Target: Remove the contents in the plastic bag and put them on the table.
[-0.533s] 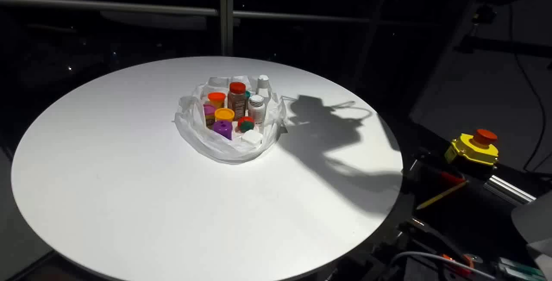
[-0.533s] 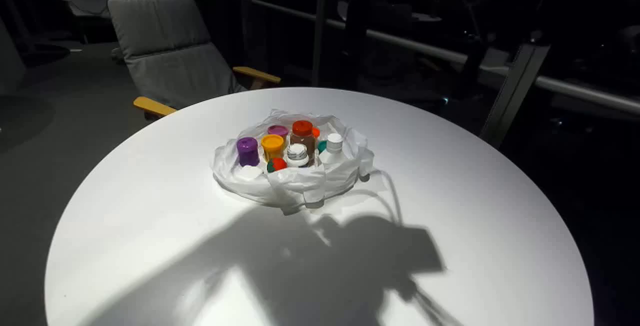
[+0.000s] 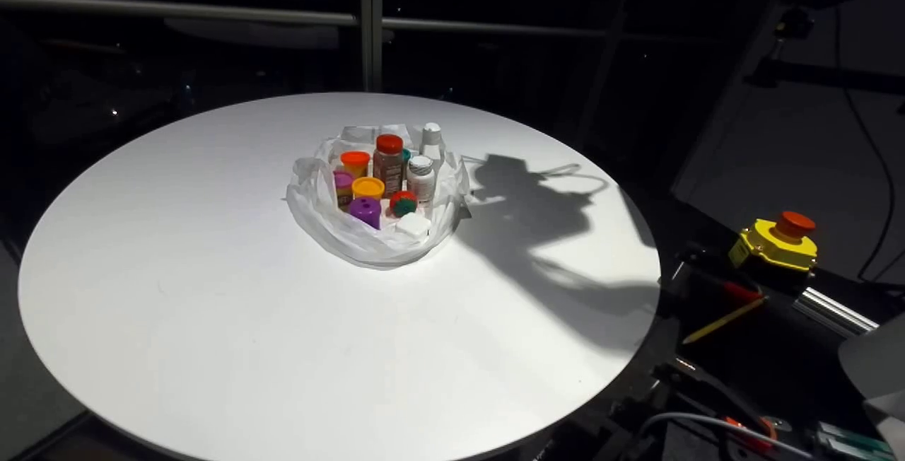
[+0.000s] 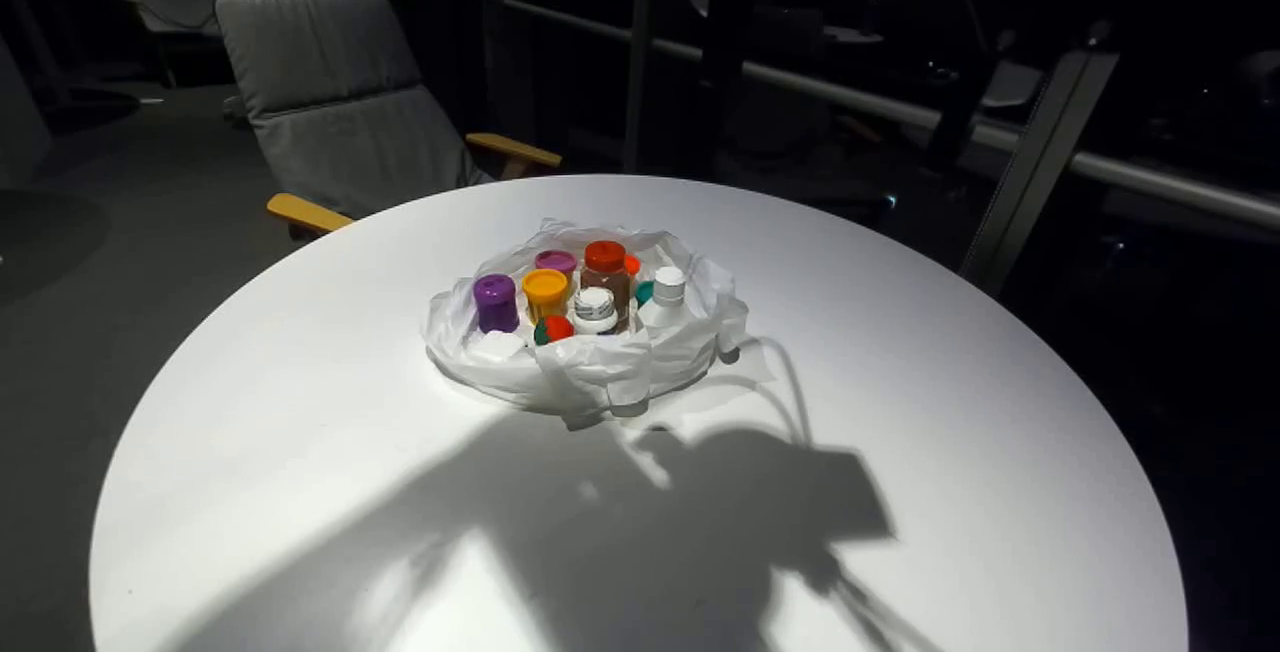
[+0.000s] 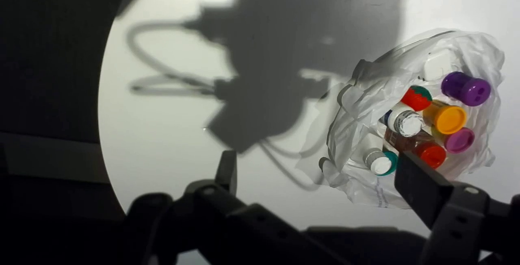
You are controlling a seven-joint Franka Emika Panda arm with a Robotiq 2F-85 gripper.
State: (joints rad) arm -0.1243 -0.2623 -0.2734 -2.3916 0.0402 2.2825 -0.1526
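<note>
The clear-whitish plastic bag lies spread open on the round white table, seen in both exterior views. Its contents stand inside: a purple pot, a yellow pot, a mauve-lidded pot, an orange-lidded pot, a teal lid, a brown red-capped bottle, two whitish bottles, a red-green piece and a white piece. In the wrist view my gripper is open, nothing between its fingers, above the table. Its right finger overlaps the bag's edge in the picture; touch cannot be judged.
A yellow box with a red button and a pencil sit on a dark surface beside the table. A grey armchair stands behind the table. The arm's shadow falls next to the bag.
The arm's shadow has shifted very slightly on the table in both exterior views. Bag and contents have stayed where they were.
</note>
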